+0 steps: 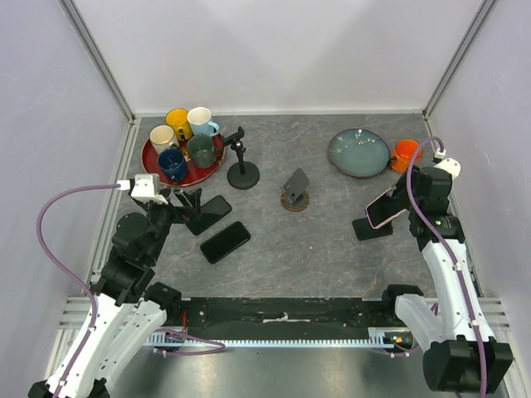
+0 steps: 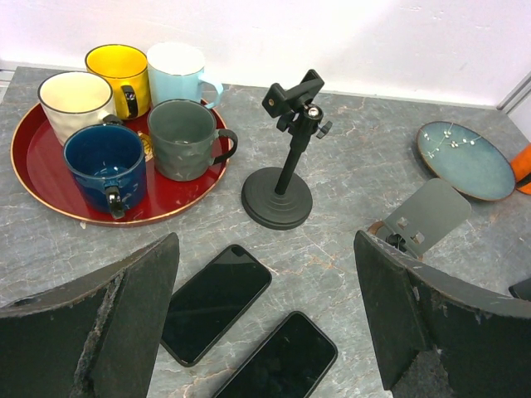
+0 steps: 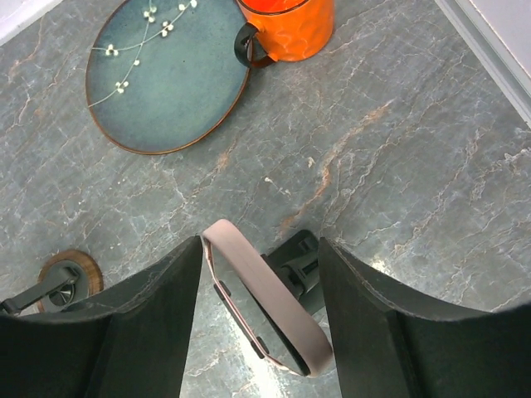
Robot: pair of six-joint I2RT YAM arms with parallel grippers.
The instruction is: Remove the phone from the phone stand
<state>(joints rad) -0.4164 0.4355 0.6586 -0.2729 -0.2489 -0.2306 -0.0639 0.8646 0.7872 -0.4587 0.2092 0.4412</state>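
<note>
A phone in a pink case (image 1: 384,209) stands tilted over a small black phone stand (image 1: 370,229) at the right of the table. In the right wrist view the pink phone (image 3: 270,307) lies slantwise between my fingers, touching both, with the stand (image 3: 300,267) just behind it. My right gripper (image 3: 259,249) is closing on the phone; I cannot tell whether the phone still rests on the stand. My left gripper (image 2: 265,242) is open and empty, hovering above two black phones (image 2: 216,300) (image 2: 286,358) that lie flat on the table.
A tall black clamp stand (image 1: 242,166) and a low stand with a grey plate (image 1: 294,191) are empty mid-table. A red tray (image 1: 149,157) with several mugs sits back left. A blue plate (image 1: 358,152) and an orange mug (image 1: 406,154) sit back right.
</note>
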